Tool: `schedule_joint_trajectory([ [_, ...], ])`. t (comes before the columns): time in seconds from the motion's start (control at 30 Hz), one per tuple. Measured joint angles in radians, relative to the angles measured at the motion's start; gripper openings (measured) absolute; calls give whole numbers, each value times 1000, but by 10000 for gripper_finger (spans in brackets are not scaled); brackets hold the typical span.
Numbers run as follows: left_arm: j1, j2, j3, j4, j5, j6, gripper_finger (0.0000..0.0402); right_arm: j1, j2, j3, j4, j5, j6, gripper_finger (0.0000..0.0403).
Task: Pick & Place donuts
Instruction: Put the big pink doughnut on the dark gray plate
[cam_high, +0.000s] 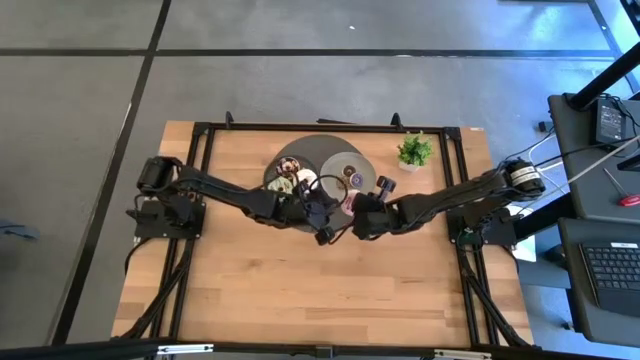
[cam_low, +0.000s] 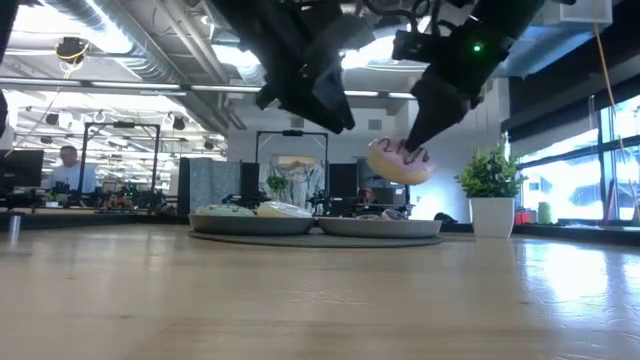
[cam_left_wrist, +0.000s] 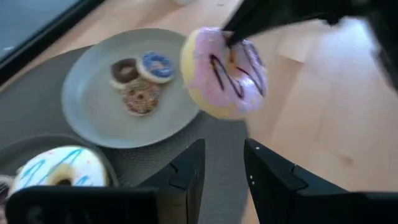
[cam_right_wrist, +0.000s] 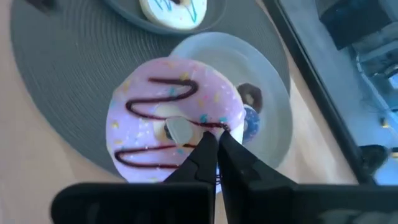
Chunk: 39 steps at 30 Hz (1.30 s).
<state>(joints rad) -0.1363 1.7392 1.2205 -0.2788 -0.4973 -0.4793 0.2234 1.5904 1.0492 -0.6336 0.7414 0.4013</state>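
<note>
Pink donut (cam_right_wrist: 171, 121) apparently airborne, pinched by right claw (cam_right_wrist: 214, 144)

1. The table (cam_high: 300, 290) is topped with pale, smooth wood showing a light grain.
2. A ribbed, matt grey woven texture is shown by the round placemat (cam_right_wrist: 68, 81).
3. The pink donut (cam_right_wrist: 174, 121) is coated in smooth icing.
4. The grey plate (cam_left_wrist: 99, 118) is finished matt.

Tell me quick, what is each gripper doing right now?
Left gripper: open, empty, beside the plates.
Right gripper: shut on the pink donut, held in the air above the plate's edge.
</note>
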Motion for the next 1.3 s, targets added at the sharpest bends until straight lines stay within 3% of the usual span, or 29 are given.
schedule_joint_trajectory([
  [0.17, -9, 32, 0, 35, -94, -52, 106, 0, 1, 0, 62, 0, 7, 8],
  [0.53, -5, 54, 0, 125, -171, -81, 106, 5, 1, 0, 173, -7, -71, 9],
  [0.87, 19, 54, 0, 116, -117, -84, 105, 4, 1, 0, 195, -29, -95, 9],
  [1.3, 29, 54, 0, 115, -94, -54, 19, 4, 1, 0, 197, -36, -97, 9],
])
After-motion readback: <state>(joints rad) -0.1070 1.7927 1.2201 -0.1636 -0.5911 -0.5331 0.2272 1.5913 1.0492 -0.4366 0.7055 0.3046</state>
